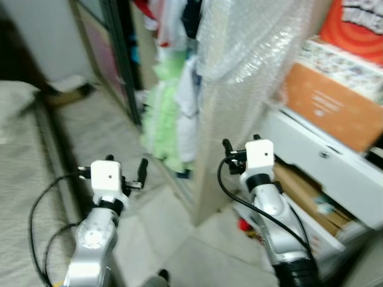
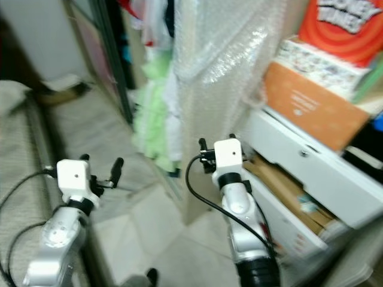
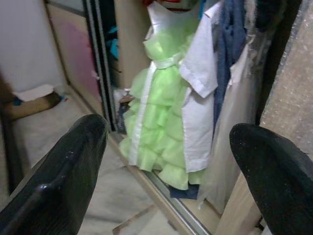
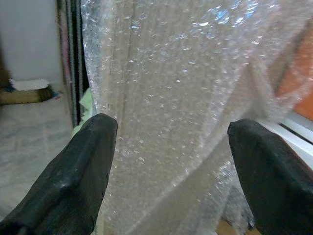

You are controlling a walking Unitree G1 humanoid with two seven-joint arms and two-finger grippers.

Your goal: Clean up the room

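Figure: start of the room clean-up. No single item to tidy had been picked out. A green dress and a white shirt hung in the open wardrobe. A sheet of bubble wrap draped a tall panel beside it, next to stacked boxes on a white drawer unit. The left gripper faced the clothes, fingers spread wide and empty. The right gripper faced the bubble wrap, likewise spread and empty. Judged from this, nothing was yet collected; essentially all the tidying remained.
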